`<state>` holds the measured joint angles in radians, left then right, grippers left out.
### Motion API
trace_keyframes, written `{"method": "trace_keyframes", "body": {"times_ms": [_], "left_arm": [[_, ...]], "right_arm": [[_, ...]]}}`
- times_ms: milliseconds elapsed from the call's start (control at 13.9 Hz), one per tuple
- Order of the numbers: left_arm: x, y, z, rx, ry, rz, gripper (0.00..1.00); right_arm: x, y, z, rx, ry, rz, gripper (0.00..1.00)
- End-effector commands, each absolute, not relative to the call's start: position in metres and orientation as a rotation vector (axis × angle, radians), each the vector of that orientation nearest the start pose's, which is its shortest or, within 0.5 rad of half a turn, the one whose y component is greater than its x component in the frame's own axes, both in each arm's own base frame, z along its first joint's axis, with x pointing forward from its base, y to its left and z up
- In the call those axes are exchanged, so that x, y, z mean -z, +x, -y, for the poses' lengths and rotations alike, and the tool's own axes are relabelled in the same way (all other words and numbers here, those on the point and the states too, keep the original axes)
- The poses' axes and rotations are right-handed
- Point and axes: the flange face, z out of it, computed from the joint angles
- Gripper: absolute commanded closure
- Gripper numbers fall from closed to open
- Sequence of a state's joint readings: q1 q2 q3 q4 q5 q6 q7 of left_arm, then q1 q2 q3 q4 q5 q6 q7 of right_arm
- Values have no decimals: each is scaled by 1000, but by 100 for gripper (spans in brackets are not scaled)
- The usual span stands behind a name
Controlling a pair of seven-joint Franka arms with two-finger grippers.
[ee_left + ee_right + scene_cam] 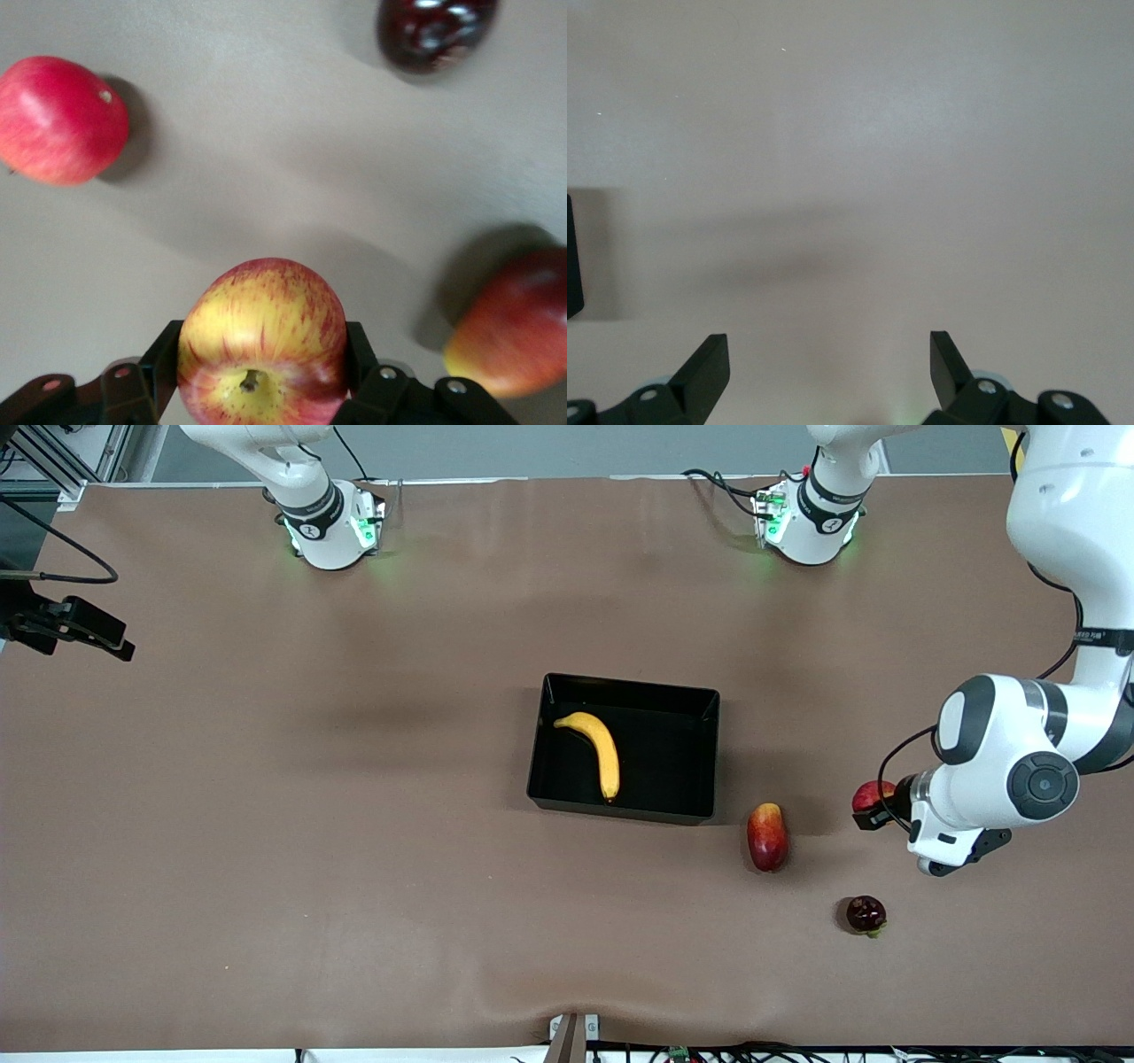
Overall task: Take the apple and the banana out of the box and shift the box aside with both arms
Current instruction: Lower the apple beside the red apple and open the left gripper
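Observation:
The yellow banana lies in the black box at the table's middle. My left gripper is shut on the red apple with yellow patches, over the table at the left arm's end. In the left wrist view the apple fills the gap between the black fingers, stem toward the camera. My right gripper is open and empty over bare table; it shows at the left edge of the front view.
An elongated red-yellow fruit lies beside the box, and a dark red round fruit lies nearer the front camera. The left wrist view also shows an all-red round fruit. The open black gripper is at the right arm's end.

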<state>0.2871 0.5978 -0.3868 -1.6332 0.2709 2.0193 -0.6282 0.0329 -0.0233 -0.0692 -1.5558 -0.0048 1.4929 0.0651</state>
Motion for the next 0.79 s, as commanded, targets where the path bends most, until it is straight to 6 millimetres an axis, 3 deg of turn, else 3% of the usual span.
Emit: {"method": "trace_keyframes", "body": {"times_ms": [0,144,504,576,648,720], "left_arm": [[-247,663,-15,-168,-2970,606,100],[-228,656,-22,-161,-2974,596,100],[-206,641,-45,-167,-2985,647,100],[-202,641,-44,-160,-2990,645,93],[-203,641,-44,-158,-2992,636,58],[-208,643,-43,-147,-2994,630,4]], "right_arm": [[-642,537,20,-58,-3133,-173,0],[-641,537,19,-60,-3134,-168,0],[-640,538,23,-60,-3133,-183,0],[-639,538,23,-63,-3133,-180,0],[-639,538,23,-63,-3133,-180,0],[-639,539,23,-63,-3133,-178,0]]}}
